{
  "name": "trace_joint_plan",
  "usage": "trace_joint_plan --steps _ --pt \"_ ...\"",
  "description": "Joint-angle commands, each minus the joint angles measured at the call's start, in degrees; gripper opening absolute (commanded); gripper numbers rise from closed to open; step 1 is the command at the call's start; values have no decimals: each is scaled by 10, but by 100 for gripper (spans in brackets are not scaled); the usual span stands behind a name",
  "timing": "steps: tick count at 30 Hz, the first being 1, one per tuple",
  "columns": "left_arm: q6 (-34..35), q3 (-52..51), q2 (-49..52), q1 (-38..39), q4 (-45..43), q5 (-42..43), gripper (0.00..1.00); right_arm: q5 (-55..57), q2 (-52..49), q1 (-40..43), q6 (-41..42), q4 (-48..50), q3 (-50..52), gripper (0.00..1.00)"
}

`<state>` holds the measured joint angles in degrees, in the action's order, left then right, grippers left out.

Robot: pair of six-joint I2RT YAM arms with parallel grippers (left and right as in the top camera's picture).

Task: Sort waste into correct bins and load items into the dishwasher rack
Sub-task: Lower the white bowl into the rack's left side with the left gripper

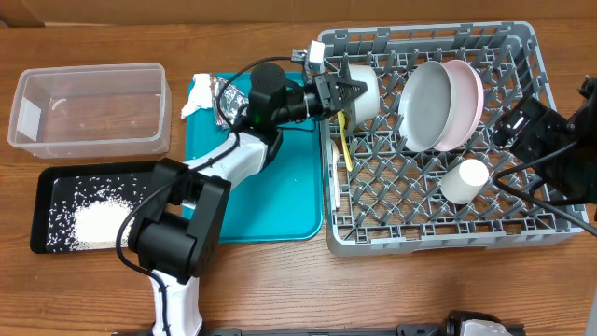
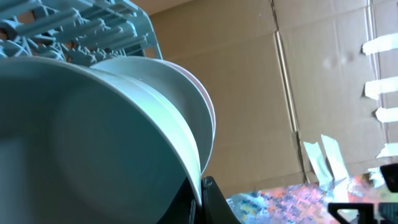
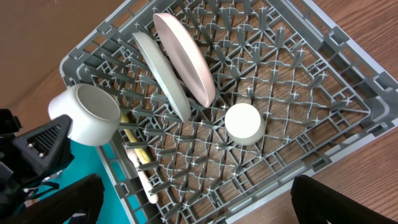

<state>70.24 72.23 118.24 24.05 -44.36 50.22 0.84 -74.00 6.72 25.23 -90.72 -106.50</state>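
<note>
- The small white bowl (image 1: 362, 89) is held on its side over the dishwasher rack (image 1: 429, 245), near the tabletop's far edge.
- The left tool (image 1: 338, 93) is clamped on its rim.
- Risk: if released tilted, it could be knocked against the pale grey plate (image 1: 427, 103).
- The bowl is seen smooth, pale and empty.
- The right tool (image 1: 511, 126) is held apart.

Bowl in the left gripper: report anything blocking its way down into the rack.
The yellow utensil lies on the rack floor just beside the bowl, maybe partly under it, the white utensil next to it. The plates stand apart to the side.
</note>
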Motion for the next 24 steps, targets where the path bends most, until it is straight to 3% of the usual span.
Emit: trace_joint_plan --steps 1,14,20,24 --pt "-37 -2 -3 8 1 -12 4 6 3 1 1 1 -3 100" --pt "-40 -2 40 8 -5 17 7 6 3 1 1 -5 -3 100" --pt "-38 -2 39 -5 -7 40 24 6 3 1 1 -5 -3 100" --pt "-38 -2 39 -12 -4 54 26 6 3 1 1 -5 -3 100"
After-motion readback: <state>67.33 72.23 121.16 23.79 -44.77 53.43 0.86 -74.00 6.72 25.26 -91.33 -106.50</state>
